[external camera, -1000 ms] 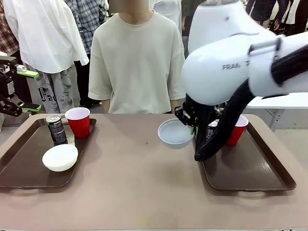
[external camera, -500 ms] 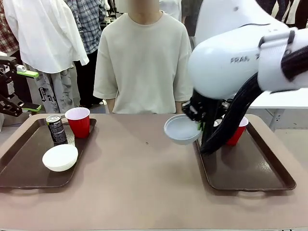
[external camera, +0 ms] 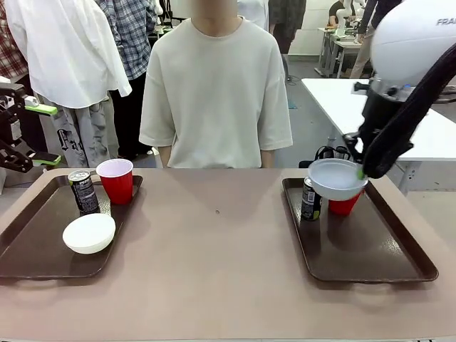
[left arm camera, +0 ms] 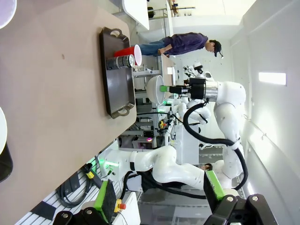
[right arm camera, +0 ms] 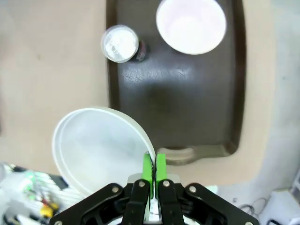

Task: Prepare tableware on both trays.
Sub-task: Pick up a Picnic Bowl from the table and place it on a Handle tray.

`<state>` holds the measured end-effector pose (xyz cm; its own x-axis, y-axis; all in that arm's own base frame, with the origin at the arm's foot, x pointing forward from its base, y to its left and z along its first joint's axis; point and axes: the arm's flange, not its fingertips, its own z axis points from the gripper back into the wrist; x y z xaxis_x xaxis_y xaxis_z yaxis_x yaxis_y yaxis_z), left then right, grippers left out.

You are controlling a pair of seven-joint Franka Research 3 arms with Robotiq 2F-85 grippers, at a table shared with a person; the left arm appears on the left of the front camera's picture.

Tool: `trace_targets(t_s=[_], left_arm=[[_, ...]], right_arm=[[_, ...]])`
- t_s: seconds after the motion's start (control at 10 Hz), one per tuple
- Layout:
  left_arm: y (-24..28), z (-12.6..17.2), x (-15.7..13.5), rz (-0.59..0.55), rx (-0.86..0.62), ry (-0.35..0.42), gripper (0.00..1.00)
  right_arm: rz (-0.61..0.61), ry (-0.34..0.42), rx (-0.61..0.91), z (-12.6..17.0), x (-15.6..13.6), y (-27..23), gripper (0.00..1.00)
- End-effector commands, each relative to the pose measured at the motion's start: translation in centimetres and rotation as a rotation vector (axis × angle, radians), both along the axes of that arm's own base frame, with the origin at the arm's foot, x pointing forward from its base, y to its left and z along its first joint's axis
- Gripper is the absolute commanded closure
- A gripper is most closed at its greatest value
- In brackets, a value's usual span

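Moved over right tray (external camera: 399,267) — right gripper (external camera: 360,171) pinching bowl (external camera: 335,178) rim.

You are looking at a robotics lab. White tables (external camera: 342,92) fill the room behind. Cabled rigs (left arm camera: 154,124) crowd one wall.

A tan table (external camera: 214,271); the left tray (external camera: 43,235) and right tray (external camera: 370,256) lie directly on it

"FR" is readable on the right arm (external camera: 420,35) at the frame's edge.
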<state>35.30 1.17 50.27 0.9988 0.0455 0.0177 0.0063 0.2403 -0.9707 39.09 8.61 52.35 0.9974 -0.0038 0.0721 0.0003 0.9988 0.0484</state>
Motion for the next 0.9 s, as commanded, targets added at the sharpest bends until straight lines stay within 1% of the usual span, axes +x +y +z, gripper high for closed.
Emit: trace_targets(t_s=[0.0,0.2,0.3,0.4,0.5,0.6,0.7,0.8], left_arm=[[0.1,0.0,0.0,-0.008,-0.007,-0.018,0.00],[0.1,0.0,0.0,-0.008,-0.007,-0.018,0.00],[0.1,0.0,0.0,-0.008,-0.007,-0.018,0.00],[0.1,0.0,0.0,-0.008,-0.007,-0.018,0.00],[0.1,0.0,0.0,-0.008,-0.007,-0.018,0.00],[0.1,0.0,0.0,-0.008,-0.007,-0.018,0.00],[0.1,0.0,0.0,-0.008,-0.007,-0.018,0.00],[0.1,0.0,0.0,-0.008,-0.007,-0.018,0.00]], right_arm=[[0.064,0.065,0.021,-1.8,1.4,-2.5,0.96],[0.104,0.106,0.064,-5.4,2.0,-4.1,0.96],[0.122,0.111,0.073,-7.4,1.7,-4.6,0.96],[0.130,0.101,0.085,-8.6,1.3,-5.1,0.96],[0.088,0.012,0.053,-8.3,0.6,-4.7,0.96],[0.108,0.129,0.034,-7.7,1.8,-4.8,0.96],[0.108,0.129,0.034,-7.7,1.8,-4.8,0.96],[0.105,0.097,0.034,-8.7,1.4,-4.8,0.96]])
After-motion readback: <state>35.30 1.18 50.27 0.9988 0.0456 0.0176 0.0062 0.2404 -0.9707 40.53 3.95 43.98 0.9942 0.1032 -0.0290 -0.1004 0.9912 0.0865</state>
